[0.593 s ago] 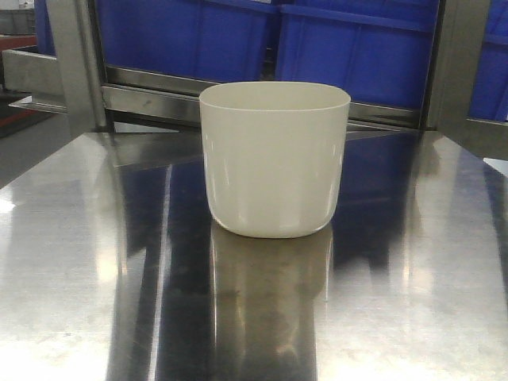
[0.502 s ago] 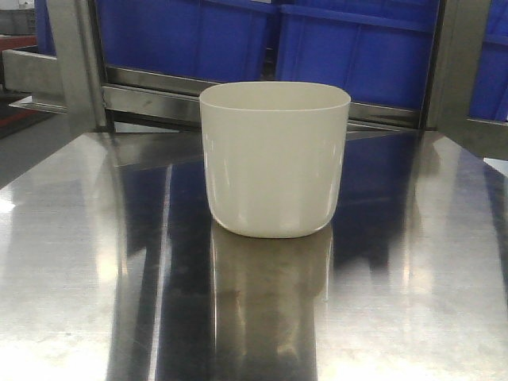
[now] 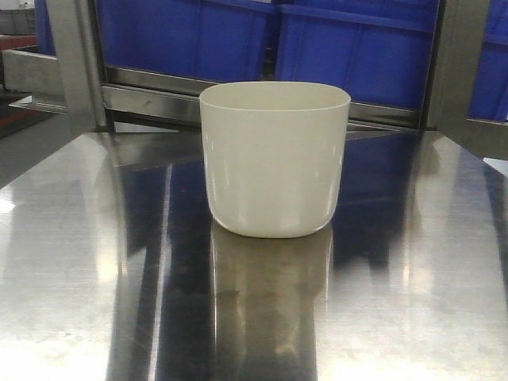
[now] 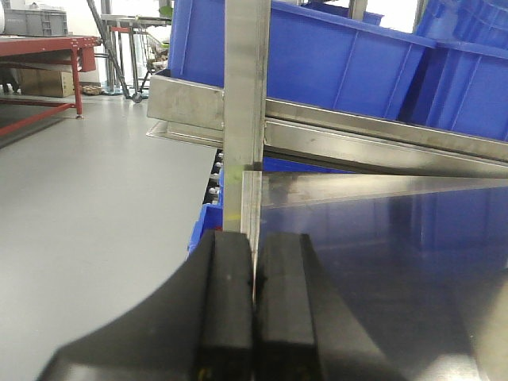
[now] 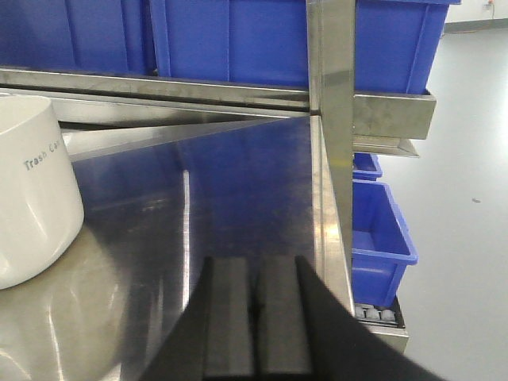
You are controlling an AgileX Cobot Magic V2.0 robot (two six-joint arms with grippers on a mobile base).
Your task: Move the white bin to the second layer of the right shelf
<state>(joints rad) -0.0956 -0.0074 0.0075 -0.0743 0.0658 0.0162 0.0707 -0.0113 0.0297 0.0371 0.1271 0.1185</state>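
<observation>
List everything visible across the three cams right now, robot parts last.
white bin: one, cream-white, upright mid-tabletop, nothing touching it
steel tabletop: one, mirror-like silver, under the bin
blue crates: at least three, blue, on the rack level behind the table
lower blue crates: two, blue, below table height past its right edge
rack posts: two, steel, at the table's back corners
red-framed table: one, red, far across the grey floor
left gripper: one, black, shut, facing the left post
right gripper: one, black, shut, right of the bin, apart from it
</observation>
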